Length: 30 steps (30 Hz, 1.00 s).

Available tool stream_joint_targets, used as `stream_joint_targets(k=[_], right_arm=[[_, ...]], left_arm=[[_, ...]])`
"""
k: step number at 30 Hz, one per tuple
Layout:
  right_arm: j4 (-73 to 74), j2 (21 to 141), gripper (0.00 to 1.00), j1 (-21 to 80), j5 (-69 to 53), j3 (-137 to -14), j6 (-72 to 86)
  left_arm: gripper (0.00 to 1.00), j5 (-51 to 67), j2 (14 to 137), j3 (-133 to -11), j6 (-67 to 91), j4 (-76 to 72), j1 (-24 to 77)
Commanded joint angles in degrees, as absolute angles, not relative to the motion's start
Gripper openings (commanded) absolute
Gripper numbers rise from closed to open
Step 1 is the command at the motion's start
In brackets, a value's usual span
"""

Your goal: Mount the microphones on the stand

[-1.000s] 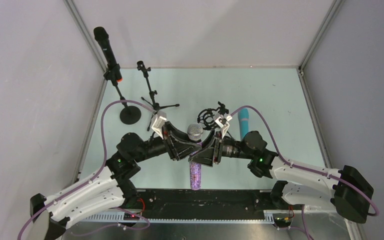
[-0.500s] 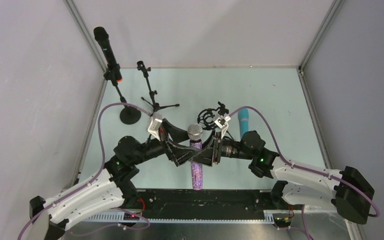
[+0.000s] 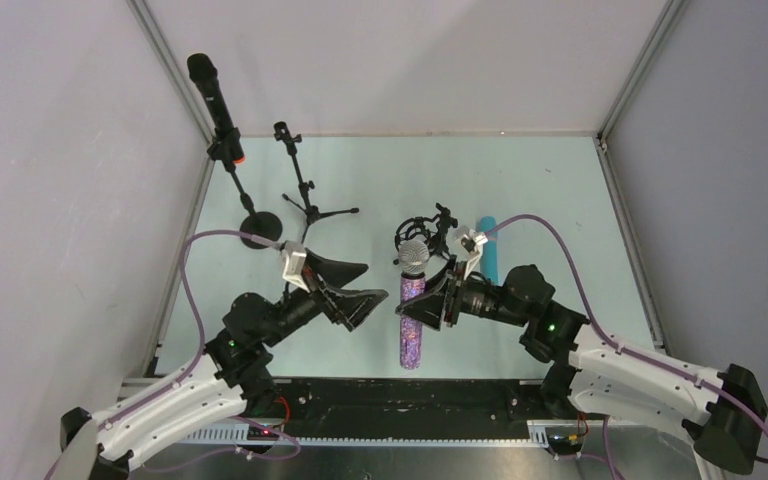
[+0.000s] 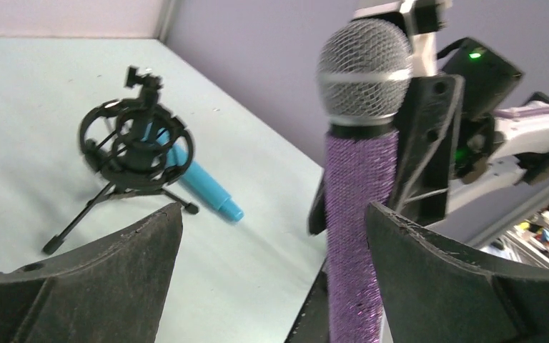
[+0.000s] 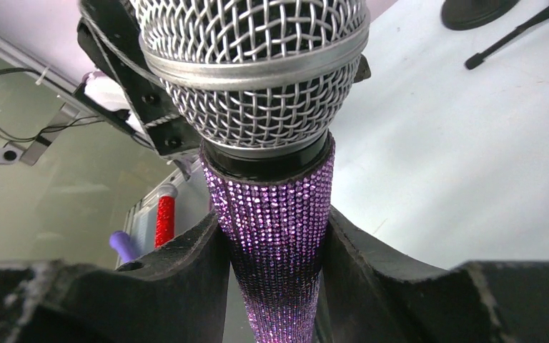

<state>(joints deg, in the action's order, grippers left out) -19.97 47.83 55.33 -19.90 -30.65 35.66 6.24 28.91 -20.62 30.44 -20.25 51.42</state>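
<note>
In the right claw (image 3: 416, 305), the purple glitter microphone (image 3: 410, 338); just beside it, apart, the left claw (image 3: 373, 283), wide open.

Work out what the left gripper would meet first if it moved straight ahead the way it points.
Most likely the purple microphone, held in the right gripper, just ahead of the open left gripper. Depth is hard to judge exactly.

One microphone (image 3: 410, 320) upright between the right jaws at mid surface (image 3: 560, 200), left jaws apart to its left. Behind it a cradle stand (image 3: 415, 232), a second microphone (image 3: 488, 255) lying just right of that. Far left: tripod stand (image 3: 305, 195), then round-base stand (image 3: 258, 228) carrying a third microphone (image 3: 215, 100).
</note>
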Motion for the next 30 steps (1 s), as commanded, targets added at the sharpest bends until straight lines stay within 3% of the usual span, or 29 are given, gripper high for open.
stream_joint_targets(k=[1, 9, 18, 30], right_arm=[[-16.85, 44.22, 0.06, 54.10, -16.66, -32.61, 32.96], [-10.51, 40.10, 0.06, 52.52, -13.72, -32.61, 32.34], [-8.51, 38.20, 0.05, 50.40, -12.20, -32.63, 31.94], [-15.18, 38.68, 0.01, 43.35, -10.62, -32.78, 27.34]], left_arm=[[1.00, -3.37, 27.92, -17.38, 28.98, -21.93, 51.68], [1.00, -18.61, 28.30, -13.16, 23.95, -20.46, 51.66], [1.00, -33.65, 32.74, -15.11, 6.37, -19.78, 51.63], [1.00, -34.13, 38.82, -15.72, -2.63, -22.36, 49.86]])
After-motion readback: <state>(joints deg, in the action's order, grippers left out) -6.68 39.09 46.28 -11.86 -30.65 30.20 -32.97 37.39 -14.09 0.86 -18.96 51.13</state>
